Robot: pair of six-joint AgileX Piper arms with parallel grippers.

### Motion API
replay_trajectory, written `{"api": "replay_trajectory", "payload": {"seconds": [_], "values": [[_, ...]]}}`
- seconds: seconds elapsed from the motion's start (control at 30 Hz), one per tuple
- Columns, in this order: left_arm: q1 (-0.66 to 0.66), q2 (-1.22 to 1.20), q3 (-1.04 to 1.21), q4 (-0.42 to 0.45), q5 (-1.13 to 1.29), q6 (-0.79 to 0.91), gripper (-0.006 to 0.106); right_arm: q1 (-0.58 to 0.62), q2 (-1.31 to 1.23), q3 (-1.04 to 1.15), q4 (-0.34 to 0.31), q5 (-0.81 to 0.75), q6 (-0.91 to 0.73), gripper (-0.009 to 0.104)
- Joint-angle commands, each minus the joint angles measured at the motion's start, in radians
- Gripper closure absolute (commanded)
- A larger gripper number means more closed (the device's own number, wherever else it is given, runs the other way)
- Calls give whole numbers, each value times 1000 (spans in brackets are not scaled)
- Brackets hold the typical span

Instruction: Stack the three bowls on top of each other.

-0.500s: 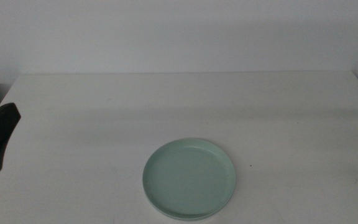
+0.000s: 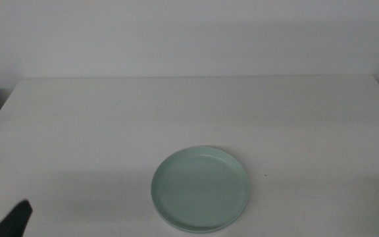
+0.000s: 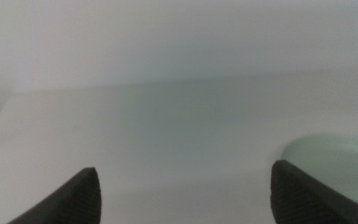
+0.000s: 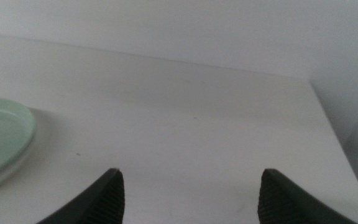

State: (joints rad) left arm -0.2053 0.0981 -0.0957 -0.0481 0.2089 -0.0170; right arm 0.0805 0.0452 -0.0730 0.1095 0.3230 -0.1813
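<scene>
A: Where were the bowls?

B: On the white table (image 2: pixel 189 105), near its front edge and a little right of centre in the middle view. The mint green bowl (image 2: pixel 201 189) was on top. Under its front rim a thin pale edge showed, so something lay beneath it, but I could not tell how many dishes or which colours. No white or grey bowl stood apart elsewhere on the table.

A: And the left gripper?

B: The left gripper (image 3: pixel 185 193) had its jaws spread wide, with only bare table between them. It held nothing and touched nothing. In its wrist view the green bowl (image 3: pixel 334 165) sat just beyond one jaw tip, partly hidden behind it, outside the gap. In the middle view only a dark tip of it (image 2: pixel 15 222) showed at the bottom-left corner, well apart from the bowl.

A: The right one?

B: The right gripper (image 4: pixel 188 193) was out of the middle view. Its jaws also stood wide apart over bare tabletop, gripping nothing. Its wrist camera caught the green bowl (image 4: pixel 2 140) off to one side, well clear of both jaws, with a paler rim just visible below the green one.
</scene>
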Motion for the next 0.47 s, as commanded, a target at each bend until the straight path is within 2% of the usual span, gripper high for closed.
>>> {"api": "replay_trajectory", "payload": {"seconds": [0.0, 0.23, 0.43], "values": [[16, -40, 16, 23, -62, -11, -4, -14, -38, 8, -33, -77, -11, 40], [121, -127, 118, 26, -86, -11, -4, -17, -82, 56, -29, -85, -11, 40], [123, -127, 121, 27, -74, -11, -4, -17, -82, 96, -22, -88, -11, 40]]}}
